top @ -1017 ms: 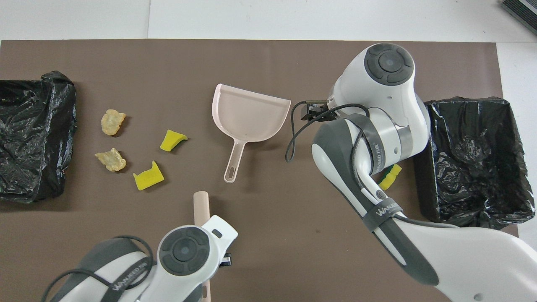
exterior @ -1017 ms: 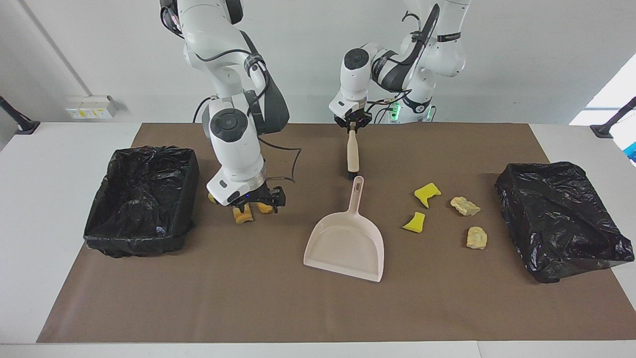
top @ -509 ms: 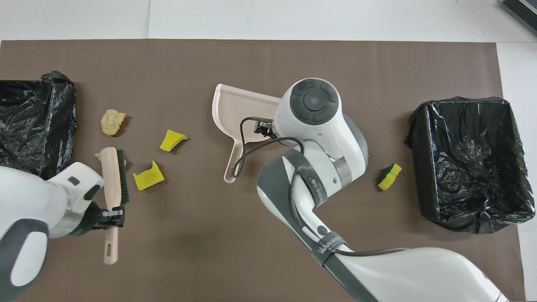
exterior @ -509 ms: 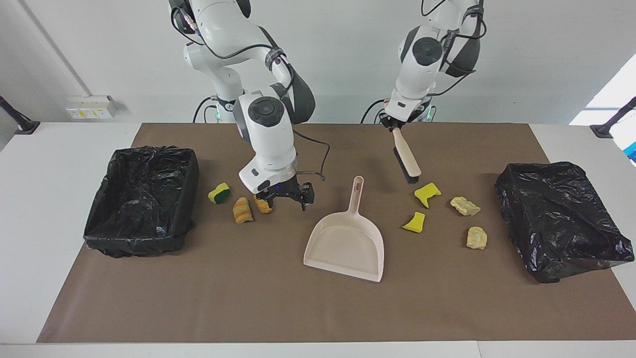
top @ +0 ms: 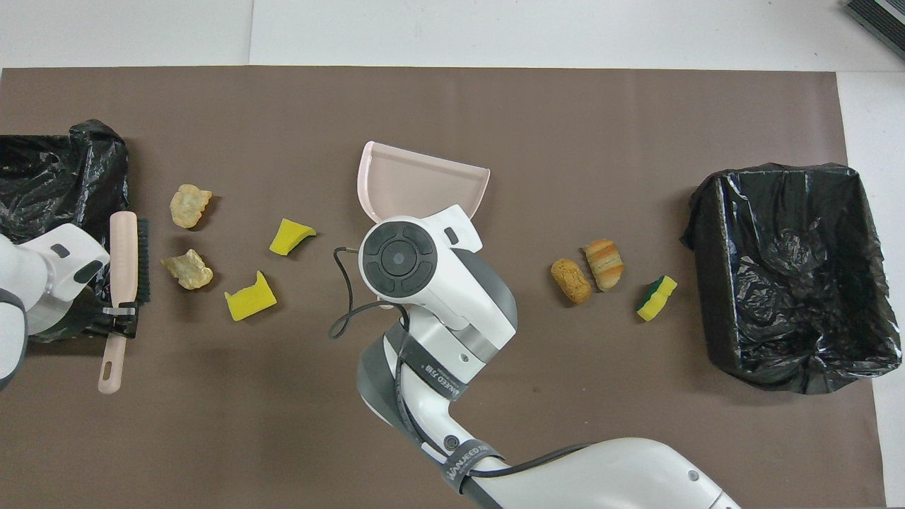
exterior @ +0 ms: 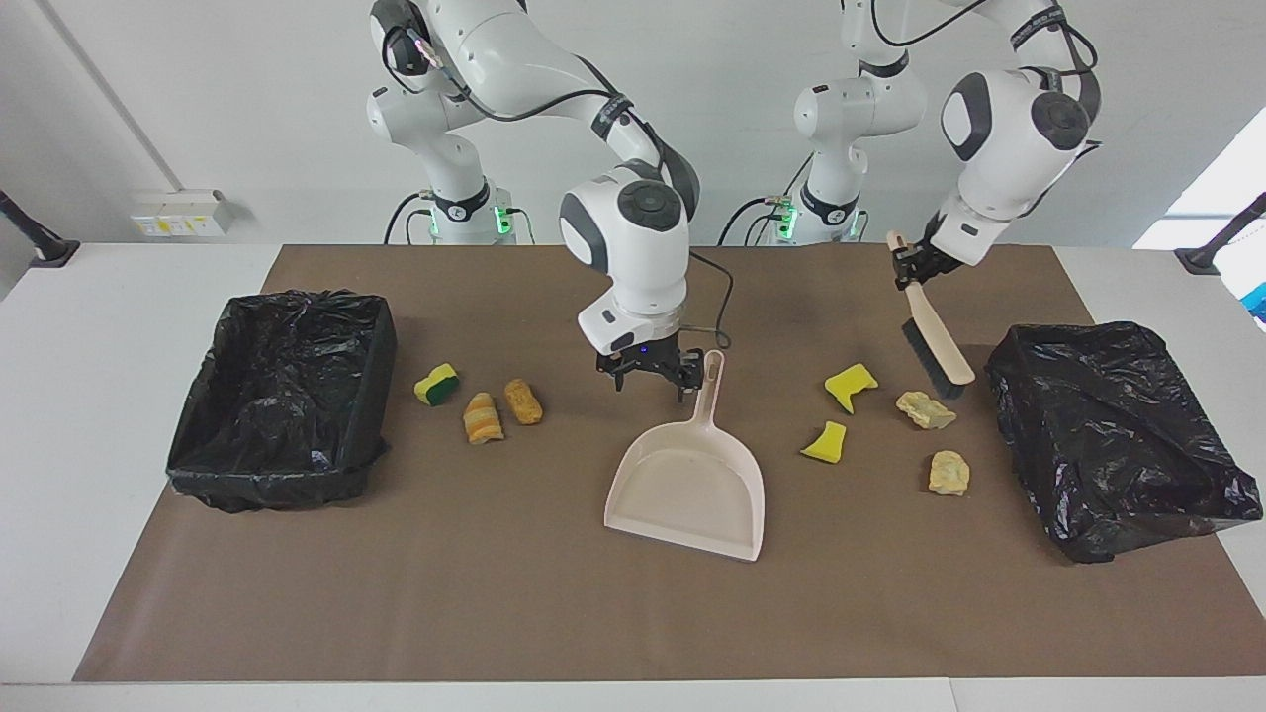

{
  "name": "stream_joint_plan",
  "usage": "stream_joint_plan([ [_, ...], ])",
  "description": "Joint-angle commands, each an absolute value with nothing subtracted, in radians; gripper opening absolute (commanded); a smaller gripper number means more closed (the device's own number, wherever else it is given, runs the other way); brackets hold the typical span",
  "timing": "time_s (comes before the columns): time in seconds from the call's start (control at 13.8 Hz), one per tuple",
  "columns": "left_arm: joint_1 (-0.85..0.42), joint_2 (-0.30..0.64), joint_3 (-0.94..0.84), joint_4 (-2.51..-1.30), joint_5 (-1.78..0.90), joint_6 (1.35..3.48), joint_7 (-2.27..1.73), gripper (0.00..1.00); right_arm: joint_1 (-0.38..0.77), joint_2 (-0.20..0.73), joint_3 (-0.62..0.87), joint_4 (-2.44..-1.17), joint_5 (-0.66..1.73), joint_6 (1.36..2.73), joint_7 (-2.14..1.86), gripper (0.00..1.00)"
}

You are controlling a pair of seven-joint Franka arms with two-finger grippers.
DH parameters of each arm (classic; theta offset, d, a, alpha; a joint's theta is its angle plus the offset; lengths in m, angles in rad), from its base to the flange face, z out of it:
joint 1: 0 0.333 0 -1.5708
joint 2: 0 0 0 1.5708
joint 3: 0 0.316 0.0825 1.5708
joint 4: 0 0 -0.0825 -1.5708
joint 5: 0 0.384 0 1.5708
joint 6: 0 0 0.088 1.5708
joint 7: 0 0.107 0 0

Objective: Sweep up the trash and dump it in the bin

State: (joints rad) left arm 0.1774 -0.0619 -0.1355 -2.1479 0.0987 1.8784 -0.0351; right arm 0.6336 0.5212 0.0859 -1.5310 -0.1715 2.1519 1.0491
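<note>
The step in hand looks like tool pickup: one tool is held, the other is not yet grasped.

Nearest the robots, the left pincer [exterior: 915, 265] is clamped on the handle of the brush [exterior: 935, 341]. The left arm is raised and bent at its end of the surface, and the brush tilts bristles-down beside the black-lined bin [exterior: 1113, 435] there.

The right arm reaches down over the middle. The right pincer [exterior: 653, 371] points downward with its fingers spread and holds nothing. It is just beside the handle of the dustpan [exterior: 692, 485], which lies flat with its mouth toward the edge farthest from the robots.

The trash lies loose on the surface in 2 groups:
- 4 scraps [exterior: 851, 384] are between the dustpan and that bin.
- 3 scraps [exterior: 483, 417] are near the second bin [exterior: 282, 396] at the right arm's end.

Next, I judge, the right pincer must settle around the dustpan handle and close. It needs to line up squarely, since the handle is thin.
</note>
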Motion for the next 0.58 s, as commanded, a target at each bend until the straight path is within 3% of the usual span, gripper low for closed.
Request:
stream_joint_plan([
  [0.0,0.179,0.004,-0.140,-2.103,0.146,1.916,-0.051,0.00,0.663,0.564,0.086,-1.513,-0.267,2.195,1.135,1.00],
  [0.07,0.179,0.026,-0.140,-2.103,0.146,1.937,-0.069,0.00,0.664,0.565,0.086,-1.513,-0.271,2.195,1.134,1.00],
  [0.15,0.176,0.041,-0.141,-2.105,0.146,1.965,-0.104,0.00,0.664,0.565,0.086,-1.513,-0.275,2.198,1.134,0.93],
  [0.29,0.160,0.063,-0.141,-2.115,0.146,2.011,-0.159,0.00,0.664,0.563,0.087,-1.516,-0.275,2.198,1.132,0.68],
  [0.44,0.155,0.060,-0.146,-2.137,0.146,2.017,-0.160,0.00,0.667,0.563,0.087,-1.522,-0.281,2.195,1.097,0.30],
  [0.51,0.120,0.049,-0.147,-2.155,0.144,2.016,-0.166,0.00,0.667,0.563,0.087,-1.516,-0.282,2.186,1.072,0.20],
])
